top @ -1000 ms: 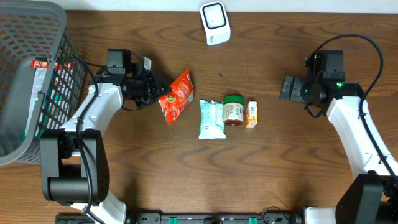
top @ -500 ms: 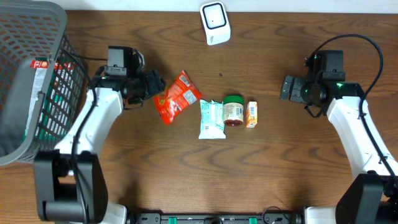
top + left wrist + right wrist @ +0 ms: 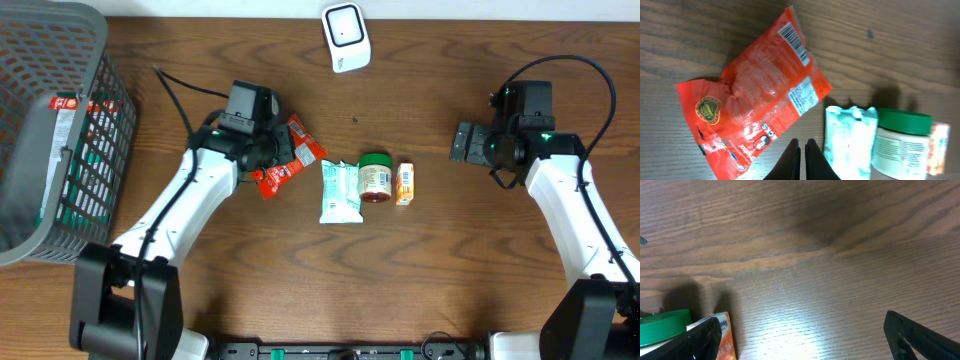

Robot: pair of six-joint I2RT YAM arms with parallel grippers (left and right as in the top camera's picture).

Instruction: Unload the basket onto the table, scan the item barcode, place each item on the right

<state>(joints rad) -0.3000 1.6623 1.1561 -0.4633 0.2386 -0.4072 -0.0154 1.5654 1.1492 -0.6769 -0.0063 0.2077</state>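
Observation:
A red snack bag (image 3: 755, 100) lies flat on the wooden table, with its barcode (image 3: 794, 42) facing up at its far end. My left gripper (image 3: 802, 149) is shut with nothing between its fingers, hovering by the bag's near edge. From overhead, the left gripper (image 3: 283, 152) sits over the red bag (image 3: 272, 177). The white scanner (image 3: 346, 37) stands at the back edge. My right gripper (image 3: 805, 335) is open and empty, at the right gripper's (image 3: 465, 142) place on the right side of the table.
To the right of the bag, a white-teal packet (image 3: 340, 190), a green-lidded jar (image 3: 376, 176) and a small orange carton (image 3: 404, 184) lie in a row. A grey mesh basket (image 3: 50, 120) holding a package stands at the far left.
The left gripper came away from the red bag, then shut empty. Its arm swung right and now hangs over the bag. The right arm has not moved.

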